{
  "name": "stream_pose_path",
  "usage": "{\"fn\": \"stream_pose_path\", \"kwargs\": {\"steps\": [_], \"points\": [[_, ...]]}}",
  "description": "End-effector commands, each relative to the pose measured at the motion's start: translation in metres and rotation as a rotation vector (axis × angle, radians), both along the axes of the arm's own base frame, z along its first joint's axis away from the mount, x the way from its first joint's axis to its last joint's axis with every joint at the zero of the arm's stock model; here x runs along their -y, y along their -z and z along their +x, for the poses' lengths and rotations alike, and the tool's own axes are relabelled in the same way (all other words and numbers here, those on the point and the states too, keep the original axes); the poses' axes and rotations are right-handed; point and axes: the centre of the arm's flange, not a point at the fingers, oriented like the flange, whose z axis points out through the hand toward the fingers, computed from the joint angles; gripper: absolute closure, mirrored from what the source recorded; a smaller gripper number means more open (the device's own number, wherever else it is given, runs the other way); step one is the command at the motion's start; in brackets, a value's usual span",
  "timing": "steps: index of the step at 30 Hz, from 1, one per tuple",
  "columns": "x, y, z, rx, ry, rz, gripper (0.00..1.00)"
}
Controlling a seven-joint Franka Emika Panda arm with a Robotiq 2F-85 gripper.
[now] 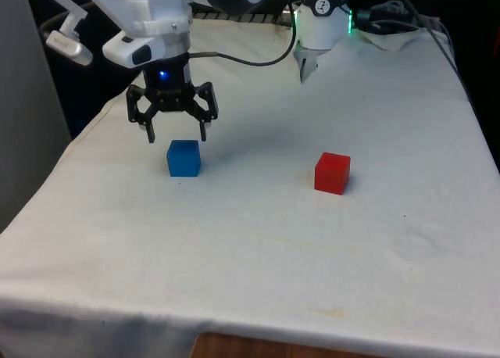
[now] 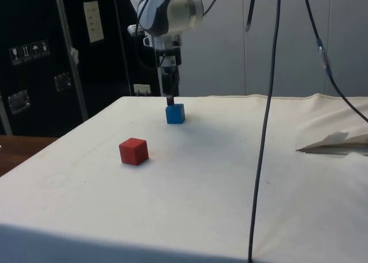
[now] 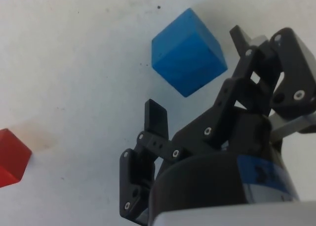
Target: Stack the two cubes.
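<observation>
Hovering my black two-finger pincer (image 1: 175, 129), fingers spread wide and empty, just above the small blue cube (image 1: 183, 158) near the table's (image 1: 258, 248) far corner, probably slightly behind it; the small red cube (image 1: 332, 173) waits mid-table.

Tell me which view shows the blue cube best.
The wrist view: the blue cube shows large, three faces visible beyond the open fingers. The front view shows it below the gripper; the side view, small, behind it.
</observation>
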Motion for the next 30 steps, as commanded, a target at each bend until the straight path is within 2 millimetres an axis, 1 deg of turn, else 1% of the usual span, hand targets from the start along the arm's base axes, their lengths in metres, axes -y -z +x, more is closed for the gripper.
{"fn": "stream_pose_path", "kwargs": {"steps": [1,8,14,15,17,24,30], "points": [[-0.002,0.001,-0.001,-0.002,0.001,0.001,0.0],[-0.003,0.006,-0.003,-0.006,0.003,0.006,0.0],[0.006,0.017,-0.007,-0.016,0.004,0.01,0.0],[0.004,0.014,-0.008,-0.021,0.006,0.006,0.0],[0.008,0.019,-0.008,-0.016,0.005,0.01,0.0],[0.007,0.028,-0.007,-0.024,0.006,0.008,0.0],[0.002,0.029,-0.006,-0.025,0.011,0.008,0.0]]}}
